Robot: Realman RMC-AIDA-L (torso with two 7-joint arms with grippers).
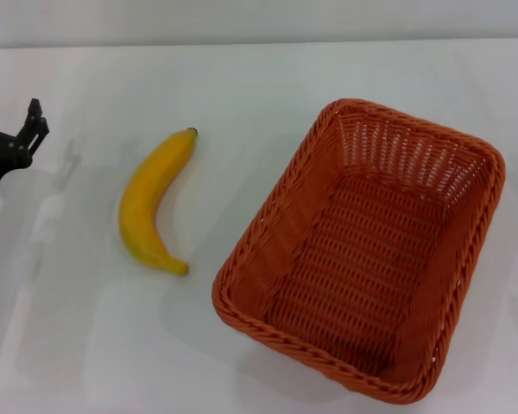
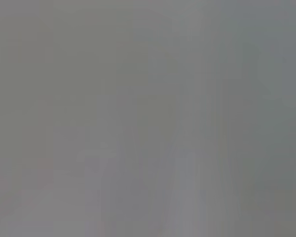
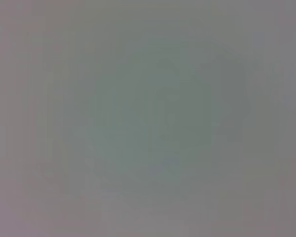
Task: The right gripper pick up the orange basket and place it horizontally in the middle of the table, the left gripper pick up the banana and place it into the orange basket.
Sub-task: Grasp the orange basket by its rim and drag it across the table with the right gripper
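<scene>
1. The orange basket (image 1: 363,254) sits on the table (image 1: 86,345) nearest to me, right of centre in the head view. It stands upright with its mouth open upward and nothing inside. Its long axis runs diagonally, from the near corner at lower left to the far corner at upper right.
2. The banana (image 1: 151,203) lies flat on the table just left of the basket, apart from it, with bare white surface between the two. Its long axis runs from near to far and leans slightly right. The dark stem tip points away from me toward the far right; the blunt end lies nearer, pointing toward the basket's near left corner. The curve bows out to the left.
3. My left gripper (image 1: 30,129) shows at the left edge of the head view, well apart from the banana, with nothing between them. Only black prongs are visible; I cannot tell how its fingers stand.
4. My right gripper appears in no view.
5. Both wrist views show only a uniform grey field with nothing distinguishable.
</scene>
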